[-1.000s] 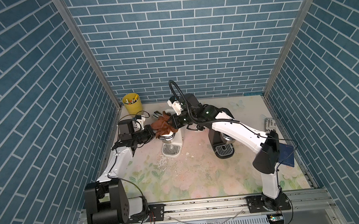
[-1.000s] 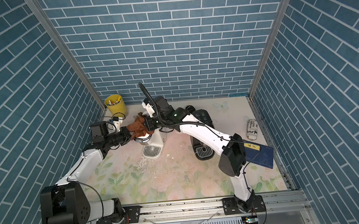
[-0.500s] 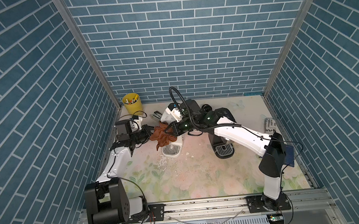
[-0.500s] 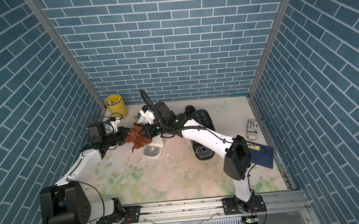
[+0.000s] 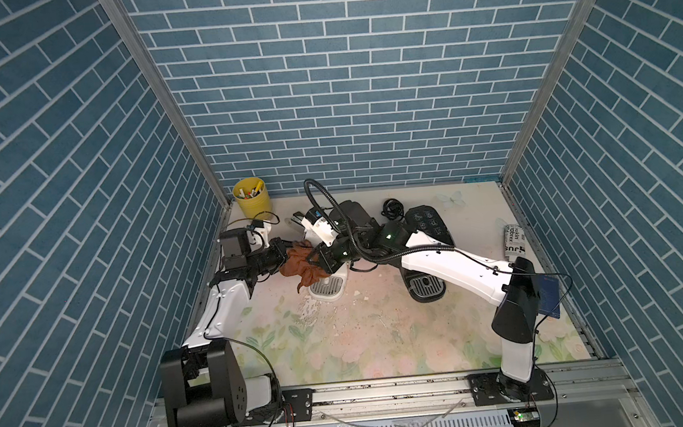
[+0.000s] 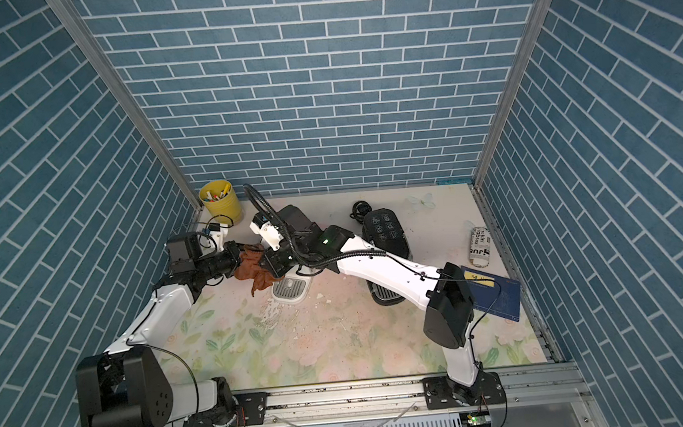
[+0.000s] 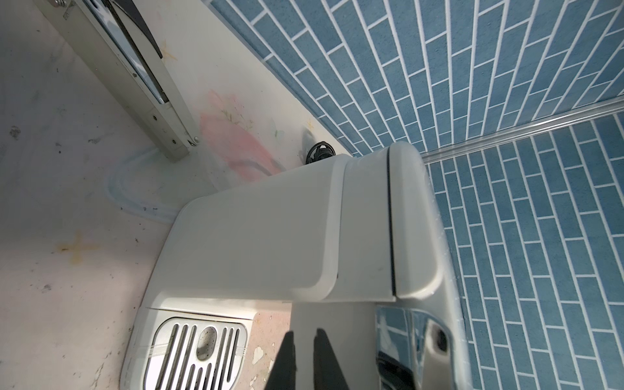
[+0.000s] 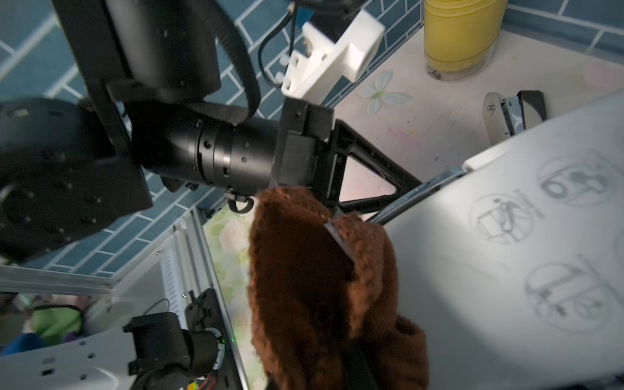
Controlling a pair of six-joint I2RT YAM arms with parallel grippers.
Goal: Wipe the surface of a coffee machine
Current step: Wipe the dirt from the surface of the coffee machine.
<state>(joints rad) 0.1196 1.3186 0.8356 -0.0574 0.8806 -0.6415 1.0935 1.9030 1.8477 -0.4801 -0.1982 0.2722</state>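
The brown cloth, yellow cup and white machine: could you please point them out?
brown cloth [image 5: 299,263], a top view, bunched middle.
yellow cup [image 5: 254,204], a top view, side wall.
white machine [image 7: 270,236], left wrist view, side panel.

1. Brown cloth [image 5: 300,265] bunched between left gripper [image 5: 284,253] and right gripper [image 5: 319,262], centre-left of frame.
2. White coffee machine [image 5: 329,285] tray just below cloth.
3. Yellow cup [image 5: 252,197] upper left, by wall corner.
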